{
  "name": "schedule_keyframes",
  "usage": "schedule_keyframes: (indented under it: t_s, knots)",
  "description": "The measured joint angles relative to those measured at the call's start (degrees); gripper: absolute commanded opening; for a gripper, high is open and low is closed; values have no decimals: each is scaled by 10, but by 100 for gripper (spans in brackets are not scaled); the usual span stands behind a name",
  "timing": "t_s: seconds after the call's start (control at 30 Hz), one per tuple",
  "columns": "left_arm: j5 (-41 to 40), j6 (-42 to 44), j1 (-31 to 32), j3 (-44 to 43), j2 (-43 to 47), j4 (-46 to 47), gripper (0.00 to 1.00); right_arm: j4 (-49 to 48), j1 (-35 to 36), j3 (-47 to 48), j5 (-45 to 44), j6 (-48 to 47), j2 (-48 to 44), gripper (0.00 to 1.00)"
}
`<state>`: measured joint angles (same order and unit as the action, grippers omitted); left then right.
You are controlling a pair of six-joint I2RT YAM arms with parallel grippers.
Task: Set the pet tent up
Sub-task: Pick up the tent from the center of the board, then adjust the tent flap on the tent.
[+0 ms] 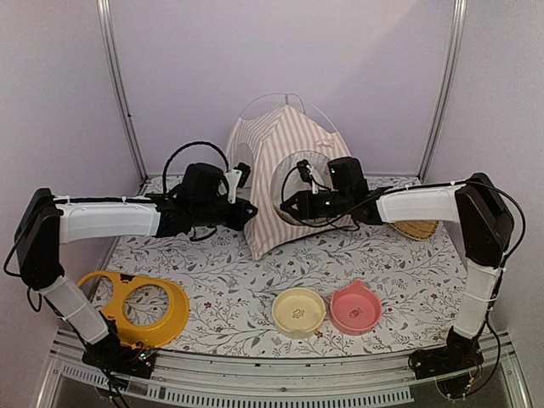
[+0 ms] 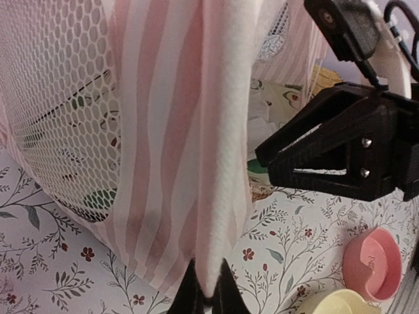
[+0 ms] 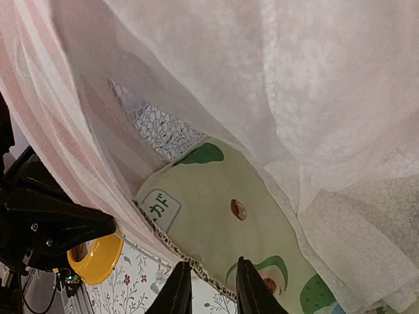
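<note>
The pet tent (image 1: 276, 166), pink-and-white striped with white mesh and a thin clear hoop pole, stands at the back middle of the table. My left gripper (image 1: 244, 212) is at its front left corner. In the left wrist view it (image 2: 208, 294) is shut on the tent's white seam edge (image 2: 226, 150), beside a mesh panel (image 2: 59, 98). My right gripper (image 1: 291, 204) reaches into the tent's round opening. In the right wrist view it (image 3: 211, 291) has its fingers apart over the trimmed edge of a green avocado-print cushion (image 3: 222, 209) inside the tent (image 3: 78, 131).
A yellow two-hole bowl stand (image 1: 136, 306) sits front left. A cream bowl (image 1: 298, 311) and a pink bowl (image 1: 355, 308) sit front middle. A woven brown mat (image 1: 416, 228) lies behind the right arm. The table has a floral cloth (image 1: 229, 280) and pale lavender walls.
</note>
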<state>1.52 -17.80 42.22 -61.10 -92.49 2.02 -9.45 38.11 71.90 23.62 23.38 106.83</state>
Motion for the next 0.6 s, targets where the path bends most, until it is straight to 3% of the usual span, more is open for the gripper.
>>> schedule_keyframes:
  t_s: [0.23,0.43,0.6]
  knots:
    - [12,5,4,4,8,-25,0,14,25,116,11,15,147,28]
    - [43,-8,5,6,59,-67,0,89,25,179,-49,14,227,41]
    - [48,-18,6,6,79,-81,0,112,24,173,-71,12,220,58]
